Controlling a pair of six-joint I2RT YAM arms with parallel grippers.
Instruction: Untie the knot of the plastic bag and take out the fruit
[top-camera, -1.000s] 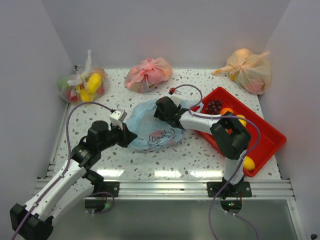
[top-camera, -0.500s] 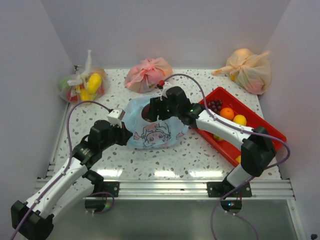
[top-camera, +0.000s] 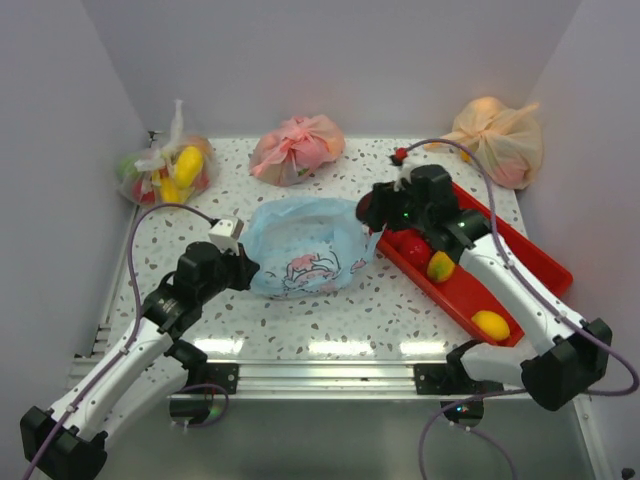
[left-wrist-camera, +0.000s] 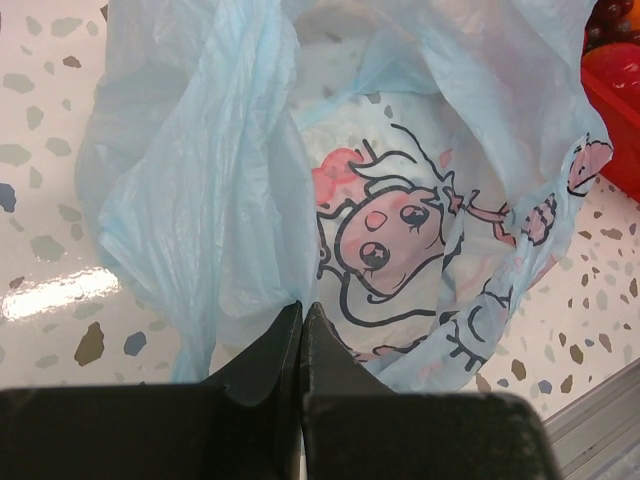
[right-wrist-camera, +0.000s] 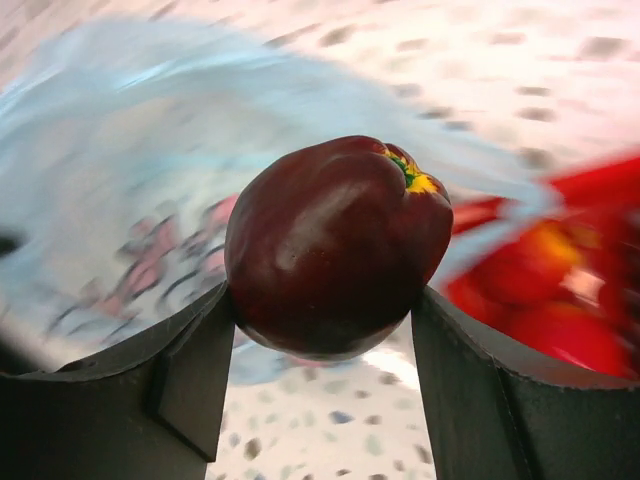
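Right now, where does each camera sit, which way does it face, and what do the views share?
Top external: above and behind, looking down on the table; both arms show.
Left wrist: faces the plastic bag pinched in the left gripper.
Right wrist: faces the dark red fruit gripped in the right gripper.
Shared: all show the bag.

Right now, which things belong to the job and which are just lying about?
Job: light blue bag, pinched by left claw; dark red fruit in right claw; red tray with loose fruit.
Lying about: pink knotted bag; orange knotted bag; clear bag of yellow fruit.
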